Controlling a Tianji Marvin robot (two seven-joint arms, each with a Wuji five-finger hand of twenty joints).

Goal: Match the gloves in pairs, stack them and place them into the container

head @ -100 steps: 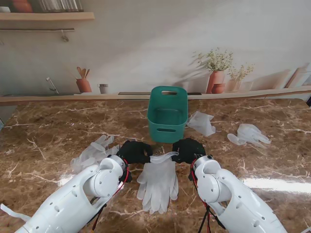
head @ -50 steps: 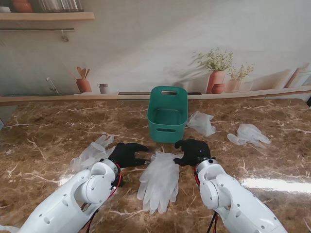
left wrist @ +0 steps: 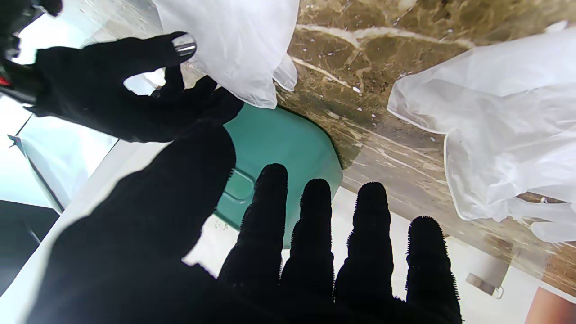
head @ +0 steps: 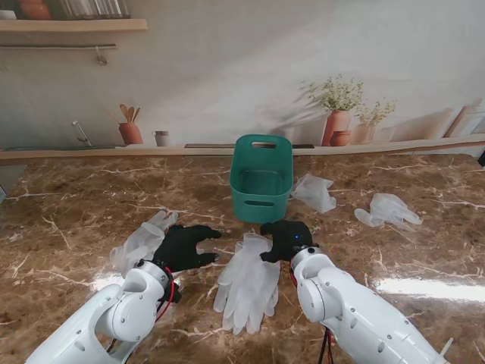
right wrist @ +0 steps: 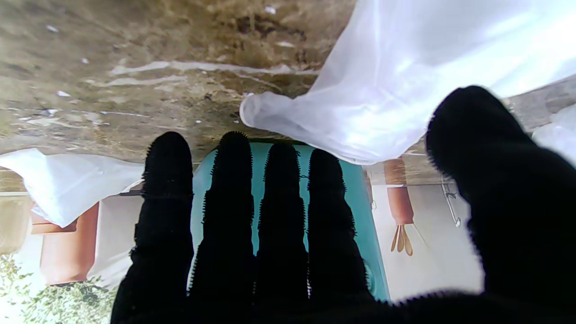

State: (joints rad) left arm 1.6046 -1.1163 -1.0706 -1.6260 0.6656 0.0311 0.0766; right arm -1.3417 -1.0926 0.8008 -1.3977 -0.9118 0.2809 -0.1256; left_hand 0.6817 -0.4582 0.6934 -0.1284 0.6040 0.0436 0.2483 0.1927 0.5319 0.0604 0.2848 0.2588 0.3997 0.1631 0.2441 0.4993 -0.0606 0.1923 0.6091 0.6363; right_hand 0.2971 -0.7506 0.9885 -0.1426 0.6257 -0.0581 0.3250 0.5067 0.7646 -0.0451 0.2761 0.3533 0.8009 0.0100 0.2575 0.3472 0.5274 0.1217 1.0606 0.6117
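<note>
Two translucent white gloves lie stacked as a pair (head: 246, 280) on the marble table, fingers pointing toward me. My left hand (head: 186, 246), in a black glove, hovers just left of the pair's cuff; it is open, fingers (left wrist: 315, 216) spread, and holds nothing. My right hand (head: 286, 239) is at the cuff's right corner, also open, with straight fingers (right wrist: 234, 189) and the thumb apart. The green container (head: 261, 186) stands upright just beyond the pair. The pair's cuff (left wrist: 234, 40) (right wrist: 405, 67) shows in both wrist views. Nothing can be seen inside the container.
A loose white glove (head: 144, 236) (left wrist: 495, 126) lies beside my left hand. Another glove (head: 314, 191) rests right of the container, and a third glove (head: 388, 208) sits farther right. A wall ledge (head: 91, 155) runs along the table's far edge.
A second ago both hands held a glove's cuff raised over the other glove. They let go, and it now lies flat on the stack. My left hand drew back left; my right shifted slightly left.
</note>
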